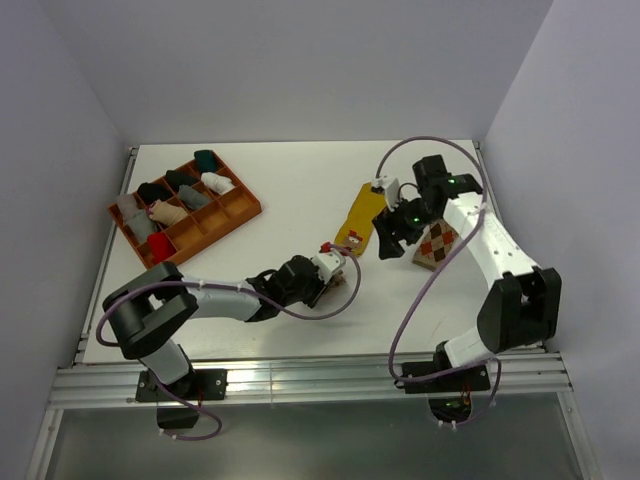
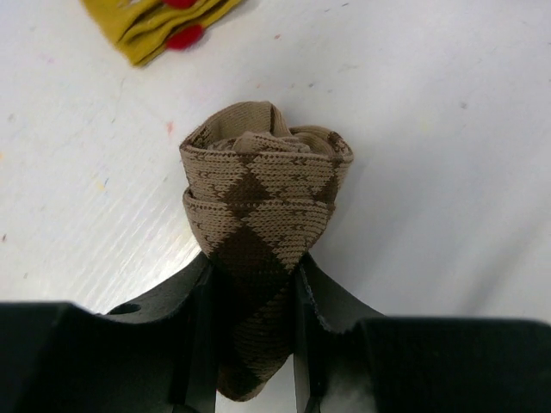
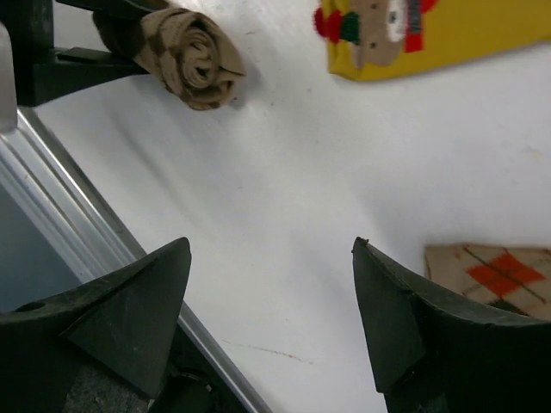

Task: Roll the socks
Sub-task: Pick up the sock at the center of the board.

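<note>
A brown-and-cream argyle sock [image 2: 258, 194] is rolled into a tight bundle, and my left gripper [image 2: 254, 275] is shut on its lower end, just above the table. The same roll [image 3: 194, 56] shows in the right wrist view's upper left. A flat mustard yellow sock [image 1: 360, 218] with a red label lies just beyond it, mid-table. An orange-brown-cream argyle sock [image 1: 437, 243] lies flat to the right. My right gripper [image 1: 390, 235] hangs between these two flat socks, above bare table. It is open [image 3: 271, 245] with nothing between its fingers.
An orange compartment tray [image 1: 245, 210] with several small dark, grey, white and red bundles stands at the back left. A metal rail [image 1: 300, 375] runs along the table's near edge, with bare table between it and the left gripper.
</note>
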`<state>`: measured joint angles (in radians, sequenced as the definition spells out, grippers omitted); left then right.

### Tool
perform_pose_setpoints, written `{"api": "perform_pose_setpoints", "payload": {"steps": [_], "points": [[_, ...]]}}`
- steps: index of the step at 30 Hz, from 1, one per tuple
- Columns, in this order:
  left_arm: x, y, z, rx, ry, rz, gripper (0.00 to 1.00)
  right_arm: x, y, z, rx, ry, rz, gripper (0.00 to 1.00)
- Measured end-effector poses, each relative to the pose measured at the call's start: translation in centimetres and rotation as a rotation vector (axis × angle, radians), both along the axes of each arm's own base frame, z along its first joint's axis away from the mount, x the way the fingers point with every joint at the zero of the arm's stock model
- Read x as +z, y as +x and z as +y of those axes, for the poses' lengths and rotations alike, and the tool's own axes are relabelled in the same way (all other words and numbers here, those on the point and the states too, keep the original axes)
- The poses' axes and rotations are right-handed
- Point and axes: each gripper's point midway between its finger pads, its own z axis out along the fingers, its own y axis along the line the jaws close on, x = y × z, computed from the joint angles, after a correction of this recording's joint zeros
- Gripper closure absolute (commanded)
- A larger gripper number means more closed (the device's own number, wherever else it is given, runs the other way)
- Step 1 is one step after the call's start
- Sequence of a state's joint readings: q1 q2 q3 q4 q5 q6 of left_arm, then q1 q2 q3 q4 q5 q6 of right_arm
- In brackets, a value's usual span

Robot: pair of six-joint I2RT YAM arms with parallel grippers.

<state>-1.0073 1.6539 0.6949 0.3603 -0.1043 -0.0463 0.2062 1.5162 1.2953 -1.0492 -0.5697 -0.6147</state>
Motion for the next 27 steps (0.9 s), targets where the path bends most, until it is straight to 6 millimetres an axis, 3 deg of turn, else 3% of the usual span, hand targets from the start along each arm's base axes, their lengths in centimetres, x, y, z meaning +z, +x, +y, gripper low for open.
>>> {"api": "perform_pose_setpoints", "payload": {"steps": [8,13,21,27], "points": [[1.5,2.0,3.9,0.208,-0.053,0.013,1.0,4.8,-1.4,-3.6,-0.192,0.004,-0.166,0.12],[4.2,4.3,6.6,0.378,-0.105,-0.021,1.0,5.6,-1.6,-4.3,-0.248,0.013,-0.183,0.12],[11.1,9.6,15.7,0.779,-0.162,-0.124,1.0,3.1,0.1,-5.1,-0.288,-0.023,-0.084,0.12],[16.3,14.3,22.2,1.082,-0.149,-0.22,1.0,4.0,2.6,-5.3,-0.303,-0.029,-0.113,0.12]]}}
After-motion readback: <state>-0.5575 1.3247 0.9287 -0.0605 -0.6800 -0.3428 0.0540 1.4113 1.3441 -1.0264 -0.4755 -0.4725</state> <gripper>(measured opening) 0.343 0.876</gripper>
